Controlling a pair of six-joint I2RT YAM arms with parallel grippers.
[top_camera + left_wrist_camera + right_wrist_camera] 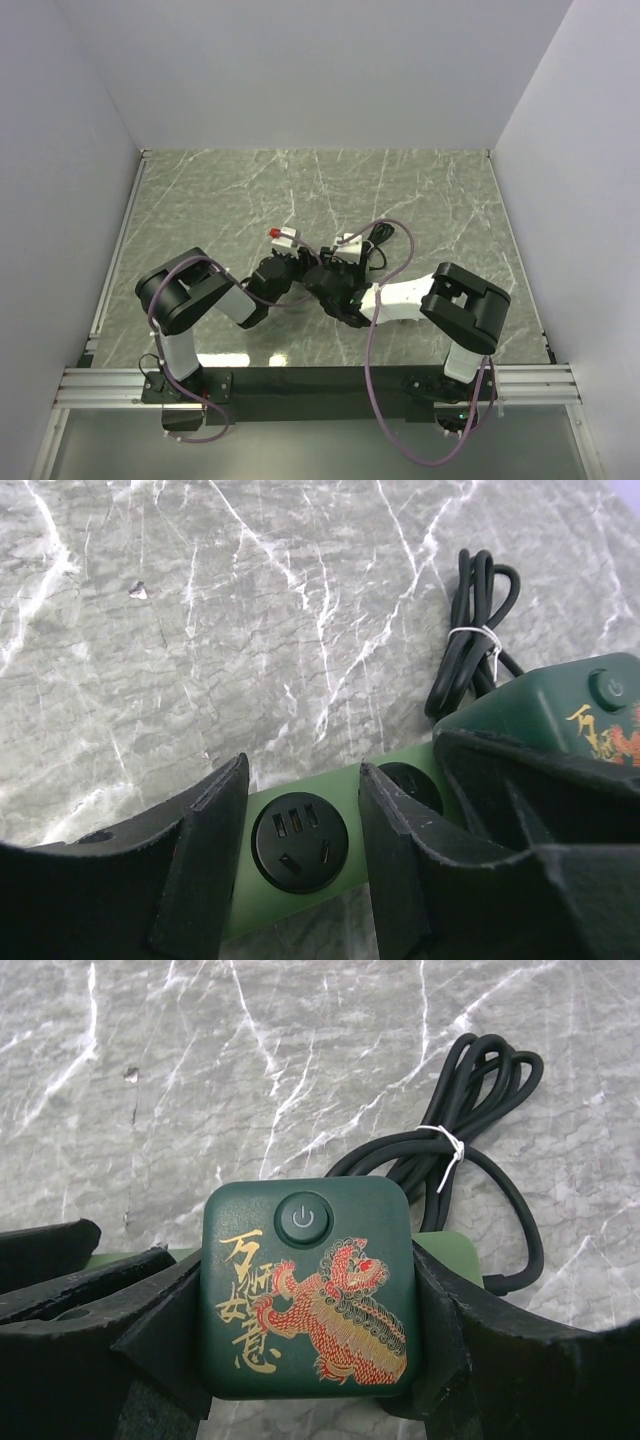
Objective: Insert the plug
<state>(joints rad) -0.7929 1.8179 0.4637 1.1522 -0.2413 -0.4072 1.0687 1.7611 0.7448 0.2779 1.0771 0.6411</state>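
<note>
A dark green square plug (305, 1285) with a red-and-gold dragon and a power button sits between my right gripper's (308, 1310) fingers, which are shut on its sides. It stands over the far end of a light green power strip (345, 800); I cannot tell whether its pins are in. My left gripper (300, 825) is over the strip with its jaws apart, one finger (205, 865) on each side of a round black socket (300, 842). The plug also shows in the left wrist view (560, 705). In the top view both grippers (300, 265) (338, 265) meet mid-table and hide the strip.
A bundled black cord (470, 1110) with a white tie lies on the marble table just beyond the plug; it also shows in the top view (378, 235). White walls enclose the table on three sides.
</note>
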